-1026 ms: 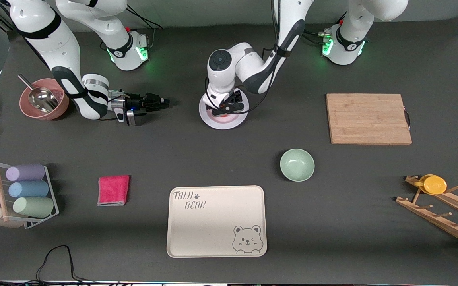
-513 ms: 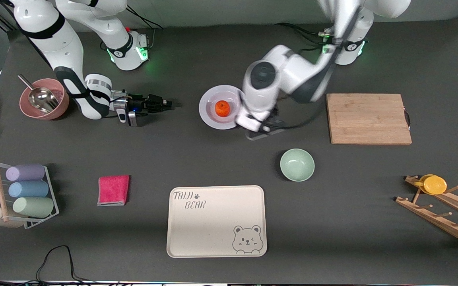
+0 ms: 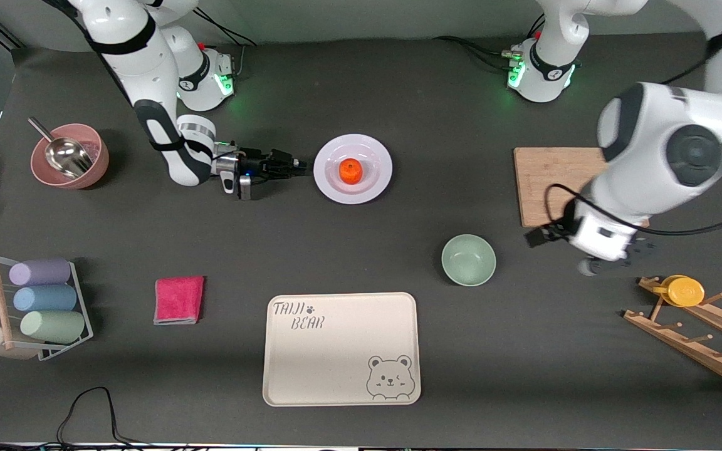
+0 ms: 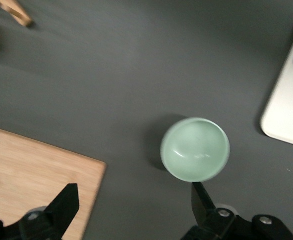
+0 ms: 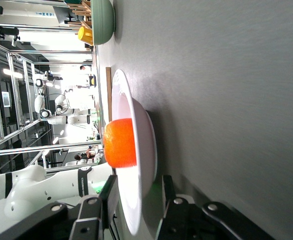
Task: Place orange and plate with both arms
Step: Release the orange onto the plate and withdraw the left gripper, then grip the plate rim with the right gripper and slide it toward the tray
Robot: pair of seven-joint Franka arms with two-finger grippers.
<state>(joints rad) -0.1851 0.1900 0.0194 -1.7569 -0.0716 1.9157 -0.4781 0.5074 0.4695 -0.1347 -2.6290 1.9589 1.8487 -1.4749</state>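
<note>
Nearest the front camera, you have a beige bear tray (image 3: pixel 341 349) lying flat on the dark counter (image 3: pixel 361 250). Toward the right arm's end sit a folded pink cloth (image 3: pixel 178 300) and a wire rack of pastel cups (image 3: pixel 41 300). Toward the left arm's end, a wooden peg rack (image 3: pixel 699 332) carries a flat yellow cup (image 3: pixel 685 291).

A little farther from the camera, a pale green bowl (image 3: pixel 468 260) stands empty and upright. Your left gripper (image 3: pixel 577 247) hangs in the air beside it, over the bare counter at the near edge of the wooden cutting board (image 3: pixel 561 186). In the left wrist view its two black fingers (image 4: pixel 61 205) stand wide apart with nothing between them, and the green bowl (image 4: pixel 195 149) shows below, just off the board's corner (image 4: pixel 31 175).

Farther still, near the middle of the counter, the white plate (image 3: pixel 373 160) rests flat. The orange (image 3: pixel 351 171) sits in the plate's shallow centre.

Your right gripper (image 3: pixel 295 167) reaches in low and level from the right arm's end, its tips at the plate's rim. In the right wrist view its fingers (image 5: pixel 109 200) are parted, one above and one below the plate's edge (image 5: pixel 136 200), with the orange (image 5: pixel 120 143) just past them. You cannot tell whether the fingers touch the rim.

At the right arm's end, a pink bowl (image 3: pixel 94 163) holds a metal scoop (image 3: pixel 63 155).
</note>
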